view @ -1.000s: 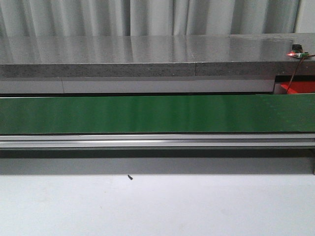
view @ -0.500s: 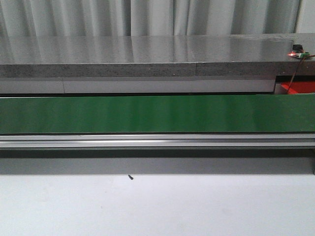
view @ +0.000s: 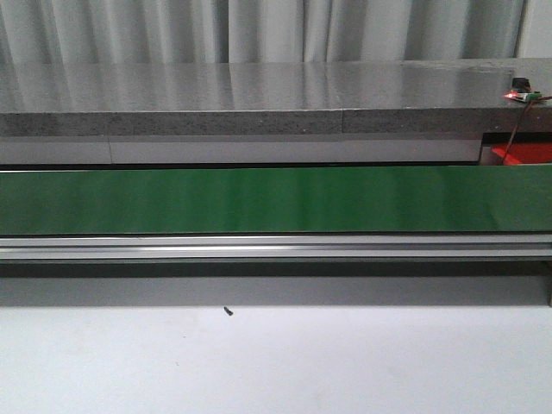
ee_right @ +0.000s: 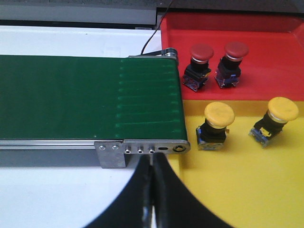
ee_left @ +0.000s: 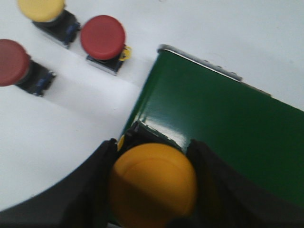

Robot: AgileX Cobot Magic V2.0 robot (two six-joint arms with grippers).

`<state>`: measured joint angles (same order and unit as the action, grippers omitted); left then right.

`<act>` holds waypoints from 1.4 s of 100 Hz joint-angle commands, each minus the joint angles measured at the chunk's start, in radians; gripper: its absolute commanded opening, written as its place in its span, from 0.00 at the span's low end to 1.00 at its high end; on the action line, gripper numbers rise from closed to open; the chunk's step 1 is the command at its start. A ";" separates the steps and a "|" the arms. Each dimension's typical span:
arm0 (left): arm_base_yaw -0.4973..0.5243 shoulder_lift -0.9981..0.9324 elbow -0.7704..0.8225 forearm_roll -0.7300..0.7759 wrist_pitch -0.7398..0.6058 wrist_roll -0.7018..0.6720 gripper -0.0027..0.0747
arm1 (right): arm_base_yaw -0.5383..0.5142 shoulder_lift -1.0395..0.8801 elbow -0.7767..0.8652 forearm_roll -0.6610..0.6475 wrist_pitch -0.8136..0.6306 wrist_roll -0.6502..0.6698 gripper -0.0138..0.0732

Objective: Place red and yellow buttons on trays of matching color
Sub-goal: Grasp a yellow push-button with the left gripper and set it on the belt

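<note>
Front view: green belt (view: 276, 200) running full width, steel rail (view: 276, 250) just below it, white table (view: 276, 362) in the foreground with a small dark speck (view: 228, 310). Grey counter (view: 259, 99) behind, curtain (view: 259, 30) beyond that. Sliver of red tray (view: 522, 153) at far right, behind the belt's end, with a small circuit board (view: 524, 95) and wire above it. No arms or buttons visible here.

Left wrist view: left gripper (ee_left: 152, 185) clamped on a yellow button (ee_left: 153, 185), black fingers (ee_left: 95, 190) pressed against both sides of its cap, jaws closed on it. Button held over the belt's (ee_left: 213, 128) end, at its edge by the white table (ee_left: 57, 123). On the table beyond, apart from the gripper: one loose yellow button (ee_left: 45, 12), and two red buttons (ee_left: 102, 38) (ee_left: 13, 61), all upright on dark bases. Somewhat blurred.

Right wrist view: right gripper (ee_right: 153, 190) with jaws closed together, holding nothing, hovering just beside the belt's (ee_right: 90, 97) end bracket (ee_right: 142, 149). Red tray (ee_right: 266, 61) past the belt end, holding two red buttons (ee_right: 200, 54) (ee_right: 235, 52) side by side. Yellow tray (ee_right: 247, 185) adjoining it, holding two yellow buttons (ee_right: 218, 116) (ee_right: 281, 111), apart from each other, tilted a little.
</note>
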<state>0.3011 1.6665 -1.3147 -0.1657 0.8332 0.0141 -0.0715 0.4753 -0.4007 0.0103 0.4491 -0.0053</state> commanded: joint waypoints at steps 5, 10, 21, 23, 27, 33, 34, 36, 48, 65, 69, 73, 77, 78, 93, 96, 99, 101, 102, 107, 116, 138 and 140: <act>-0.042 -0.047 -0.011 -0.011 -0.082 0.002 0.29 | 0.003 0.000 -0.029 -0.003 -0.065 -0.008 0.09; -0.042 -0.040 -0.011 -0.007 -0.082 0.002 0.29 | 0.003 0.000 -0.029 -0.003 -0.065 -0.008 0.09; -0.042 -0.020 -0.011 -0.007 -0.082 0.002 0.29 | 0.003 0.000 -0.029 -0.003 -0.065 -0.008 0.09; -0.042 -0.015 -0.011 -0.007 -0.082 0.002 0.29 | 0.003 0.000 -0.029 -0.003 -0.065 -0.008 0.09; -0.042 -0.013 -0.011 -0.007 -0.078 0.002 0.29 | 0.003 0.000 -0.029 -0.003 -0.065 -0.008 0.09; -0.042 -0.008 -0.011 -0.007 -0.071 0.002 0.32 | 0.003 0.000 -0.029 -0.003 -0.065 -0.008 0.09; -0.042 -0.006 -0.011 -0.007 -0.071 0.002 0.32 | 0.003 0.000 -0.029 -0.003 -0.065 -0.008 0.09; -0.044 -0.006 -0.011 -0.007 -0.066 0.002 0.34 | 0.003 0.000 -0.029 -0.003 -0.065 -0.008 0.09; -0.044 -0.004 -0.011 -0.007 -0.059 0.005 0.56 | 0.003 0.000 -0.029 -0.003 -0.065 -0.008 0.09; -0.044 -0.004 -0.011 -0.083 -0.056 0.065 0.75 | 0.003 0.000 -0.029 -0.003 -0.065 -0.008 0.09; -0.044 -0.004 -0.011 -0.109 -0.056 0.090 0.74 | 0.003 0.000 -0.029 -0.003 -0.065 -0.008 0.09; -0.044 -0.006 -0.011 -0.141 -0.056 0.114 0.74 | 0.003 0.000 -0.029 -0.003 -0.065 -0.008 0.09; -0.044 -0.015 -0.011 -0.167 -0.056 0.128 0.74 | 0.003 0.000 -0.029 -0.003 -0.065 -0.008 0.09; -0.044 -0.014 -0.011 -0.171 -0.056 0.130 0.74 | 0.003 0.000 -0.029 -0.003 -0.065 -0.008 0.09; -0.044 -0.059 -0.011 -0.178 -0.067 0.132 0.74 | 0.003 0.000 -0.029 -0.003 -0.065 -0.008 0.09; -0.044 -0.067 -0.011 -0.178 -0.067 0.132 0.74 | 0.003 0.000 -0.029 -0.003 -0.065 -0.008 0.09; -0.042 -0.077 -0.011 -0.178 -0.067 0.132 0.74 | 0.003 0.000 -0.029 -0.003 -0.065 -0.008 0.09; -0.042 -0.083 -0.011 -0.178 -0.067 0.132 0.74 | 0.003 0.000 -0.029 -0.003 -0.065 -0.008 0.09; -0.042 -0.085 -0.011 -0.176 -0.067 0.132 0.74 | 0.003 0.000 -0.029 -0.003 -0.065 -0.008 0.09; -0.037 -0.102 -0.011 -0.162 -0.067 0.130 0.74 | 0.003 0.000 -0.029 -0.003 -0.065 -0.008 0.09; -0.024 -0.122 -0.011 -0.141 -0.067 0.127 0.74 | 0.003 0.000 -0.029 -0.003 -0.065 -0.008 0.09; 0.088 -0.133 -0.011 -0.125 -0.056 0.124 0.74 | 0.003 0.000 -0.029 -0.003 -0.065 -0.008 0.09; 0.101 -0.133 -0.011 -0.120 -0.056 0.124 0.74 | 0.003 0.000 -0.029 -0.003 -0.065 -0.008 0.09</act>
<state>0.3596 1.5793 -1.3013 -0.2865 0.8049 0.1414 -0.0698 0.4753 -0.4007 0.0103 0.4491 -0.0053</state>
